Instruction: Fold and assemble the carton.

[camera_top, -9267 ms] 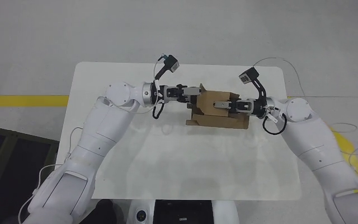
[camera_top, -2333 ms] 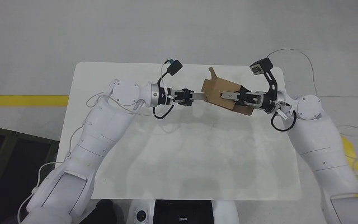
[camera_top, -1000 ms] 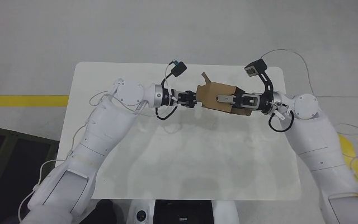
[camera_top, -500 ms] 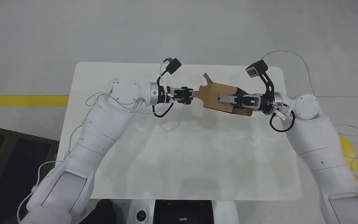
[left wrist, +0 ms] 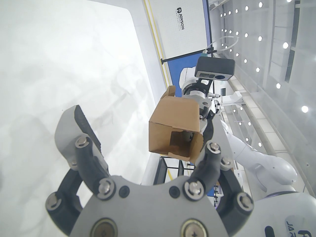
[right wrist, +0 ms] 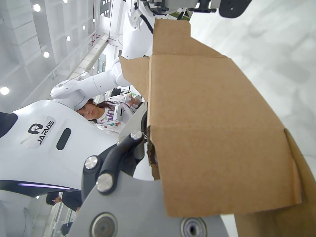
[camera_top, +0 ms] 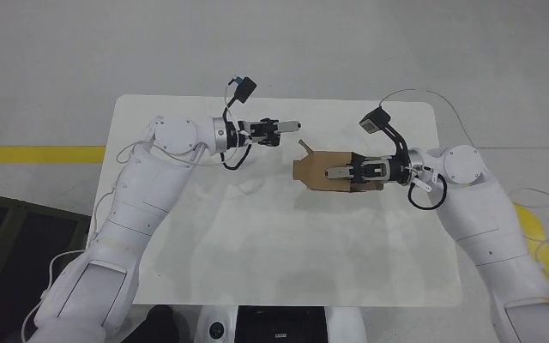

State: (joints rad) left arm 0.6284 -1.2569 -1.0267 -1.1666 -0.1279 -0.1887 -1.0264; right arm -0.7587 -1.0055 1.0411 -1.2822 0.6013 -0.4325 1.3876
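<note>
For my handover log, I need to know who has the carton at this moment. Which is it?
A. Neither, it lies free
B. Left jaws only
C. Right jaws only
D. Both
C: the right jaws are shut on the carton, while the left jaws stand open and apart from it.

The left gripper (camera_top: 290,127) is off the carton (camera_top: 314,165). Half a second ago it sat at the carton's left end; now it stands back toward the table's far edge, jaws spread, with a gap between the two. The right gripper (camera_top: 336,172), clamped on the carton, brings it nearer the robot. The flap that stuck up appears to lie lower now.
</note>
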